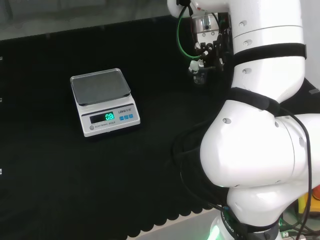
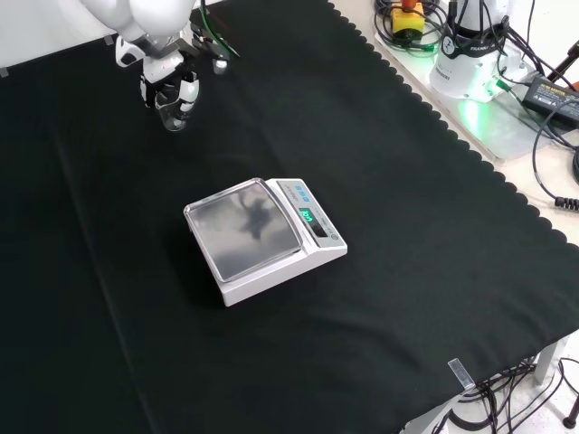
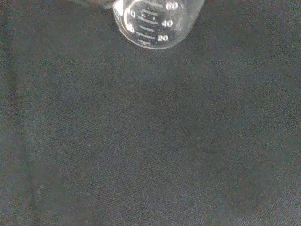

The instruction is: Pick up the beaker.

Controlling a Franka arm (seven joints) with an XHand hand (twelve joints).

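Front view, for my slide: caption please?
Black and white hand curled round clear glass beaker, beyond the white scale.

We see the bench cloth (image 3: 150, 141) as a matt black fabric with a fine woven grain. The beaker (image 3: 157, 23) looks like clear, smooth glass or plastic with white printed marks. The scale (image 2: 317, 244) has a white plastic body, and its pan (image 2: 244, 226) is glossy grey metal that mirrors a dark shape. The hand (image 2: 172, 86) shows black and white parts, and the arm (image 1: 260, 150) wears smooth, shiny white shells.
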